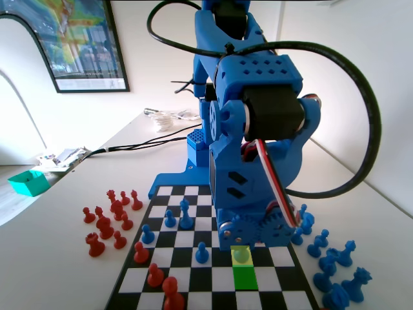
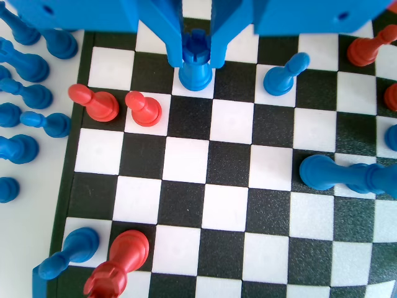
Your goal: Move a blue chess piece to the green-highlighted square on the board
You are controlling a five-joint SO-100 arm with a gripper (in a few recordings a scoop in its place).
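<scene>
Two jaws of the gripper [image 2: 196,57] hang on either side of the blue piece [image 2: 196,76] and appear clenched on its head, low enough to lift it. The piece's base rests on a white square in the wrist view. In the fixed view the same piece [image 1: 242,254] stands on the yellow-tinted square [image 1: 233,261], with the arm's bulk directly above it. The green square [image 1: 245,278] is the next one toward the camera, touching that square edge to edge, and it is vacant, so the carry is judged short: a small lift and one square's travel.

On the board [image 2: 69,186], two red pawns [image 2: 118,105] stand one row lower to the left in the wrist view, and a blue pawn [image 2: 284,74] stands to the right. All are apart from the jaws. A taller blue piece [image 2: 347,175] is further down the board. In the fixed view a blue pawn [image 1: 202,253] stands two squares to the left of the held piece, outside the path. Spare blue pieces [image 1: 335,271] stand off the board's right edge.
</scene>
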